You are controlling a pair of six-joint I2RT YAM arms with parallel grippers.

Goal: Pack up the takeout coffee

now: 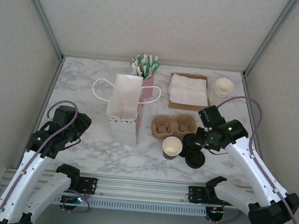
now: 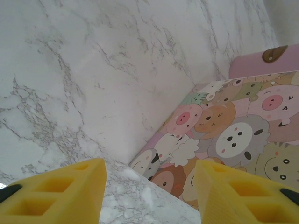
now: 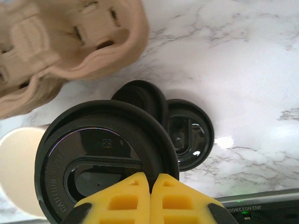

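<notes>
My right gripper (image 3: 150, 179) is shut on the rim of a black coffee lid (image 3: 103, 154), which it holds well above the table. The open paper cup (image 1: 172, 146) stands to the left of that lid, in front of the brown cardboard cup carrier (image 1: 173, 126). Two more black lids (image 3: 189, 135) lie on the marble under and beside the held one. The white paper bag (image 1: 123, 108) stands upright at centre left; its side (image 2: 229, 135) is printed with cartoon animals. My left gripper (image 2: 149, 172) is open and holds nothing, well above the table left of the bag.
At the back stand a pink cup of stirrers (image 1: 145, 69), a brown tray of napkins (image 1: 187, 90) and a stack of white cups (image 1: 222, 89). The enclosure walls close in the table on three sides. Bare marble lies between the bag and the left arm.
</notes>
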